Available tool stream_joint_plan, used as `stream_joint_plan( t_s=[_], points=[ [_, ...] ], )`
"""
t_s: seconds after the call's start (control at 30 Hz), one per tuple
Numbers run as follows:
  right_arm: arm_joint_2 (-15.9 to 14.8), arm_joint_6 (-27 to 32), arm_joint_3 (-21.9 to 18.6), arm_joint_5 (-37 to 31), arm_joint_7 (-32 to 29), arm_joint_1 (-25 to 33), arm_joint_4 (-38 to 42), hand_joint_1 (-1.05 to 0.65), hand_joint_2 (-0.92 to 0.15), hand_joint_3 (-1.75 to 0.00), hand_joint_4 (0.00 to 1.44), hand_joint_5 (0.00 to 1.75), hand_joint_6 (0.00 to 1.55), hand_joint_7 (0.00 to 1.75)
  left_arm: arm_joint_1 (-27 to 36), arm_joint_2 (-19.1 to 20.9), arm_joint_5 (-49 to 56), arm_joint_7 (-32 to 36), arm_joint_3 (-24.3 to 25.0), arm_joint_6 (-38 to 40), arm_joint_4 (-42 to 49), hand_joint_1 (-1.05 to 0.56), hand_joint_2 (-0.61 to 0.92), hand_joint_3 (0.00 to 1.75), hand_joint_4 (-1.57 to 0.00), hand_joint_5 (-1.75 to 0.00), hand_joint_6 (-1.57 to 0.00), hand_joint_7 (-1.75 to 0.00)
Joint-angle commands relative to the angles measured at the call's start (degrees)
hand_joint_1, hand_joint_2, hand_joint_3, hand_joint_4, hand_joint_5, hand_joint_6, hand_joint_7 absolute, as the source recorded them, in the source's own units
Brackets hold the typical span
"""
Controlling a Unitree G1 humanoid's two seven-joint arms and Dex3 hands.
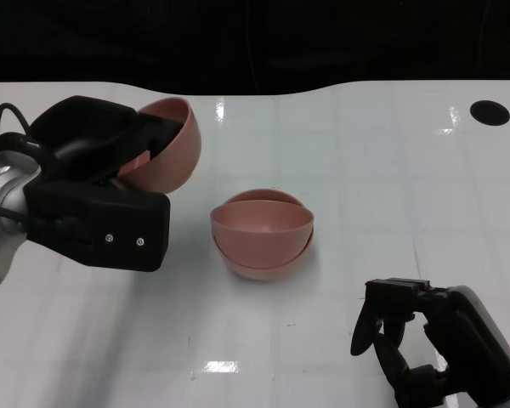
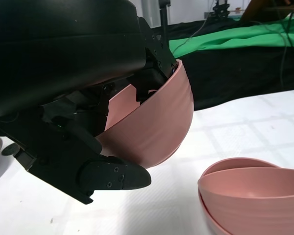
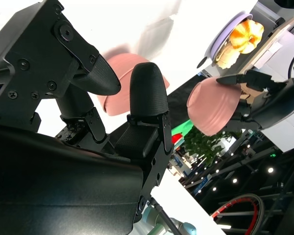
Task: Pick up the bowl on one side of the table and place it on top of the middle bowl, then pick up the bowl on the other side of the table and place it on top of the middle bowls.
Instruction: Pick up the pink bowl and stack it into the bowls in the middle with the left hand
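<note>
My left hand (image 1: 93,200) grips a pink bowl (image 1: 170,144) by its rim and holds it tilted above the table's left side, opening toward the hand. In the left wrist view the fingers (image 2: 112,176) clamp that bowl (image 2: 157,122) inside and out. Two pink bowls sit nested as a stack (image 1: 262,234) at the table's middle, to the right of the held bowl and apart from it; the stack (image 2: 250,193) also shows in the left wrist view. My right hand (image 1: 416,340) hangs near the front right edge, its fingers (image 3: 147,98) apart and holding nothing.
The white table (image 1: 365,170) has a black hole (image 1: 490,110) at the far right. In the right wrist view a purple plate (image 3: 225,36) with yellow food stands beyond the held bowl (image 3: 215,105). A dark backdrop runs behind the table's far edge.
</note>
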Motion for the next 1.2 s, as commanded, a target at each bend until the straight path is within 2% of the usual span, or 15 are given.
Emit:
stream_joint_plan(
  t_s=[0.03, 0.23, 0.5, 1.0, 1.2],
  points=[
    [-0.15, 0.0, -0.19, 0.36, 0.06, 0.42, -0.12, -0.06, -0.13, -1.71, 0.9, 1.75, 0.82, 1.47, -2.37, -0.44, -1.46, -0.95, -0.15, -2.35, 0.56, -0.23, 0.58, 0.77, -0.84, -1.75, -0.72, -1.75],
    [-0.31, 0.42, -0.16, 0.56, 0.59, 0.42, -0.36, -0.07, -0.14, -1.7, 0.9, 1.75, 0.82, 1.47, -3.69, -2.78, -1.09, -1.42, -1.31, -4.07, -0.24, -0.25, 0.52, 0.94, -0.88, -1.75, -0.75, -1.75],
    [-0.01, 0.44, -0.14, 0.43, 0.54, 0.55, -0.57, -0.06, -0.13, -1.7, 0.9, 1.75, 0.82, 1.47, -5.25, -4.21, -0.39, -1.61, -3.4, -6.23, 0.38, -0.26, 0.49, 1.02, -0.91, -1.75, -0.76, -1.75],
    [0.34, 1.06, 0.18, -0.44, 0.3, 0.64, -0.88, -0.07, -0.13, -1.69, 0.91, 1.75, 0.82, 1.47, -6.6, -6.68, 4.19, 0.09, -8.33, -10.36, 4.56, -0.26, 0.56, 0.92, -0.91, -1.75, -0.74, -1.75],
    [0.52, 0.68, 0.23, -0.71, -0.15, 0.6, -0.68, -0.08, -0.13, -1.7, 0.92, 1.75, 0.83, 1.48, -6.49, -7.76, 5.79, -0.21, -9.52, -10.06, 5.6, -0.25, 0.54, 0.87, -0.93, -1.75, -0.72, -1.75]
  ],
)
